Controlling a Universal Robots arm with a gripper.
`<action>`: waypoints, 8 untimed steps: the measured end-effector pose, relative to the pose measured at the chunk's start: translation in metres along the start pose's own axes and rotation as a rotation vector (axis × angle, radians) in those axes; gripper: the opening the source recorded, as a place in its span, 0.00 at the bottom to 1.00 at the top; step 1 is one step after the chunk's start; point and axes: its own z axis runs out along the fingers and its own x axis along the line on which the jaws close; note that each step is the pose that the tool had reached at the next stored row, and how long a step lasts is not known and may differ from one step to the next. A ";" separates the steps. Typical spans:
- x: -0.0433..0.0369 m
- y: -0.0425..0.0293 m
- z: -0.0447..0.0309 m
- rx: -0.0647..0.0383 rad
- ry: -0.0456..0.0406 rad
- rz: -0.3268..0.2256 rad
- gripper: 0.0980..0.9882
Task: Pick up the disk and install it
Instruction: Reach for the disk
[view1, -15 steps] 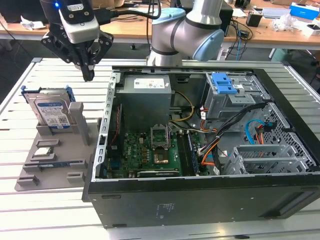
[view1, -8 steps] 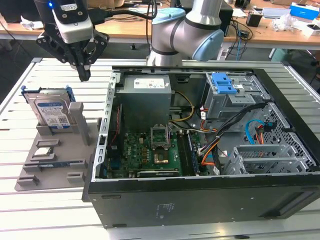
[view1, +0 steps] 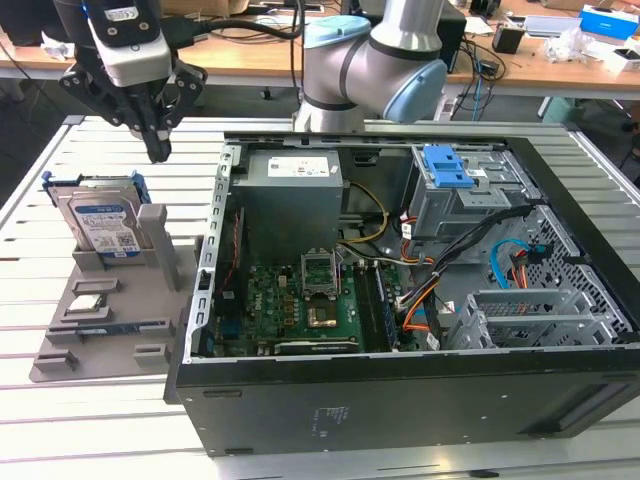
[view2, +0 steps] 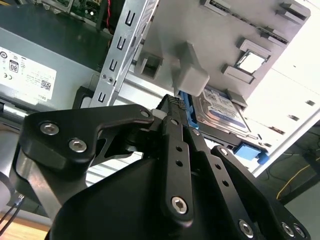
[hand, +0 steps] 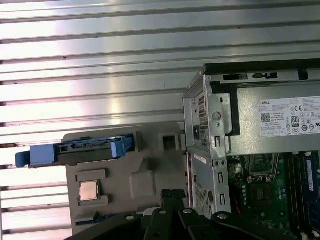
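Observation:
The disk (view1: 100, 226) stands upright on its edge in a slot of the grey holder tray (view1: 112, 335) at the exterior view's left. It is a silver drive with a white-and-blue label and blue rails. In the first wrist view it shows left of the fingertips, edge-on, and in the second right of them, with its face showing. My gripper (view1: 157, 150) hangs above the disk, a little toward the exterior view's right, apart from it. Its black fingers (view2: 174, 131) are pressed together with nothing between them, as my gripper (hand: 172, 194) also shows.
An open computer case (view1: 215, 300) lies beside the tray, with a motherboard, cables and a drive cage with a blue latch (view1: 447, 170). A small silver chip (view1: 88, 303) sits in the tray. The slatted metal table (view1: 90, 430) runs underneath.

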 end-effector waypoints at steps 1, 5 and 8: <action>0.0008 -0.0001 0.0000 0.000 0.0001 0.000 0.01; 0.0045 -0.0003 -0.0001 0.000 0.0000 0.000 0.01; 0.0073 -0.0005 -0.0002 0.000 0.0000 0.000 0.01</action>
